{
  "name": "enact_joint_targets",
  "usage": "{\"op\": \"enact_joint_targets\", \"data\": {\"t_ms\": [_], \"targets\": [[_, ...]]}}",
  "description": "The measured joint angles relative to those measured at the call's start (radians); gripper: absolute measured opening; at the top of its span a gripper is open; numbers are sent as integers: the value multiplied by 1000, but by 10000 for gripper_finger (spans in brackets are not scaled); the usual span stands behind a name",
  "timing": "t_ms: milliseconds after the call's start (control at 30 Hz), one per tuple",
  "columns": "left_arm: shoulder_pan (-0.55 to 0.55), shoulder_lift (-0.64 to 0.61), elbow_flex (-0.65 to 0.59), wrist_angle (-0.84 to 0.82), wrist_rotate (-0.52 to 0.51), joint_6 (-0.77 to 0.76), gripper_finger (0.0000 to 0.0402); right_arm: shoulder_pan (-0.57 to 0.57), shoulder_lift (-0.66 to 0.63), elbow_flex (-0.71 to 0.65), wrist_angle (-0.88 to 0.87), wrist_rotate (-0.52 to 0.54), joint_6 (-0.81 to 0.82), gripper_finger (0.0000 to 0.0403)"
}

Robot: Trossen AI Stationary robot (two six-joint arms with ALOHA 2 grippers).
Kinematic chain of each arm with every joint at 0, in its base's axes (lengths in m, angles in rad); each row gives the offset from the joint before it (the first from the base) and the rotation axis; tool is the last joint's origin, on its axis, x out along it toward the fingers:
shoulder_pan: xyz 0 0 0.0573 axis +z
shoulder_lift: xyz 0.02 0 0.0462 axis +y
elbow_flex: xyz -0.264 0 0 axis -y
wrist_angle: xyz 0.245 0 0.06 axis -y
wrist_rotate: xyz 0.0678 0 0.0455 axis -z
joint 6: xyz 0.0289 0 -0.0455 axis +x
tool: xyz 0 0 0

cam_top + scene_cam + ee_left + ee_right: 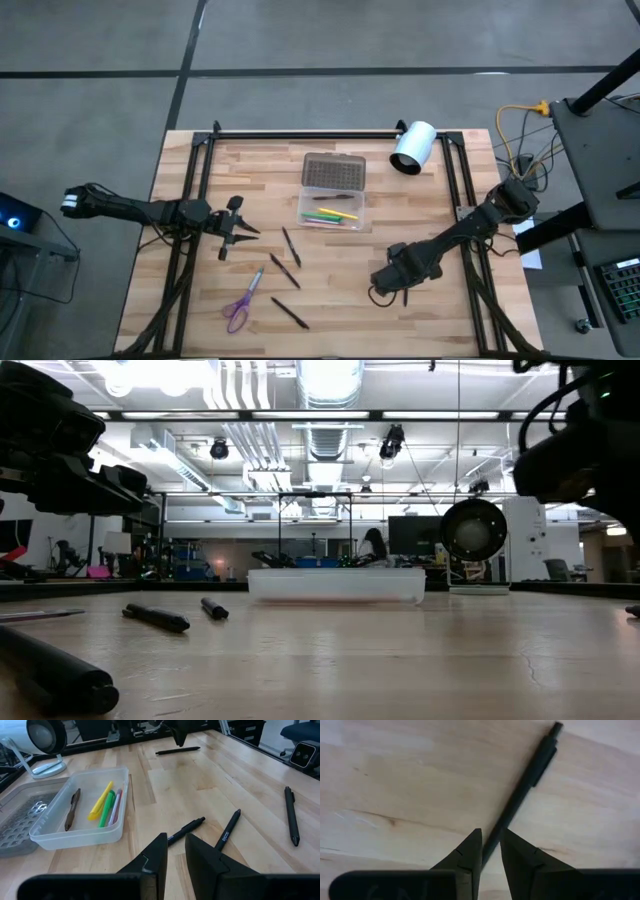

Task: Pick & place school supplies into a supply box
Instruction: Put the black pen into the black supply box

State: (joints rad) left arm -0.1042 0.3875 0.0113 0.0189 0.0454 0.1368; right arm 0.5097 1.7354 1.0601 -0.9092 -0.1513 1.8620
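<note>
The supply box [330, 212] stands open at the table's middle, its dotted lid [333, 172] laid back on the far side. Inside lie a brown pen [74, 810], a yellow one [102, 800] and a green one [107, 809]. My right gripper [491, 837] points down at the near right, open, its fingers above a black pen [525, 780] that lies flat on the wood. My left gripper [176, 840] waits open at the left. Three more black pens [290, 245] [284, 270] [290, 313] and purple-handled scissors [240, 308] lie on the table.
A white cylinder lamp [413, 147] stands at the far right of the table, beside the box lid. A black frame rail [310, 133] runs along the far edge. Bare wood lies between the box and my right gripper.
</note>
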Motion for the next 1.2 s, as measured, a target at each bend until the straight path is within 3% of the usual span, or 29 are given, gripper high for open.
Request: {"op": "enact_joint_targets", "data": {"t_ms": [567, 967, 1200], "targets": [[0, 0, 0, 0, 0, 0, 54, 10, -17, -114, 111, -6, 69, 61], [0, 0, 0, 0, 0, 0, 54, 9, -24, -190, 198, -11, -10, 60], [0, 0, 0, 0, 0, 0, 54, 7, -23, -193, 194, -45, -49, 27]]}}
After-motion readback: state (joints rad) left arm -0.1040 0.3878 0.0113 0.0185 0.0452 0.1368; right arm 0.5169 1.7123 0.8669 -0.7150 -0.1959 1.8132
